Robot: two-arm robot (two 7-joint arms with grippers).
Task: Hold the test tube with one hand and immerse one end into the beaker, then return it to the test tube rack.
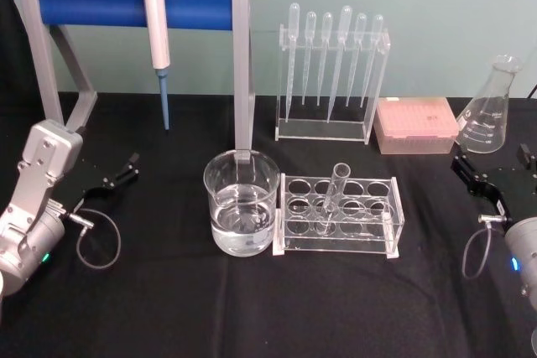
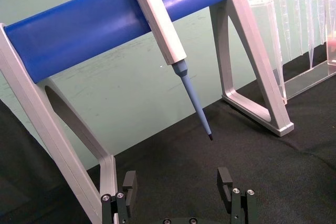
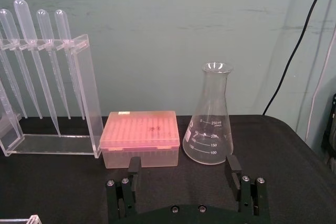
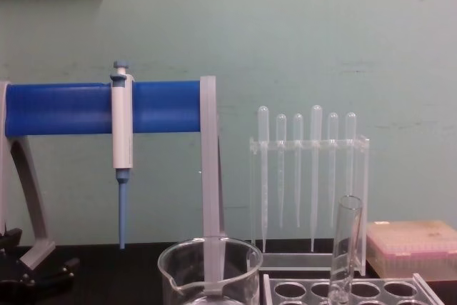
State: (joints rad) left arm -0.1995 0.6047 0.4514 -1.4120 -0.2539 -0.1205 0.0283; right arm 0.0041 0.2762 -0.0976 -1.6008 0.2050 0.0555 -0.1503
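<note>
Right black flat-jawed gripper [image 1: 477, 175] rests open at three o'clock; approach the clear glass test tube [image 1: 334, 197] leaning in its clear rack [image 1: 339, 215], at three o'clock of the wide water-filled glass beaker [image 1: 242, 202], gripping high.

In the chest view the lower edge cuts off the wide clear glass beaker [image 4: 209, 271], so its base and water level are out of sight, and likewise the foot of the long clear glass test tube [image 4: 346, 248] and the clear acrylic rack with round holes [image 4: 357, 291] that holds it. The black left gripper [image 4: 28, 271] shows there at the lower left corner as a dark shape, its fingers indistinct. In the head view the clear conical flask [image 1: 489, 108] has graduation marks too small to read.
</note>
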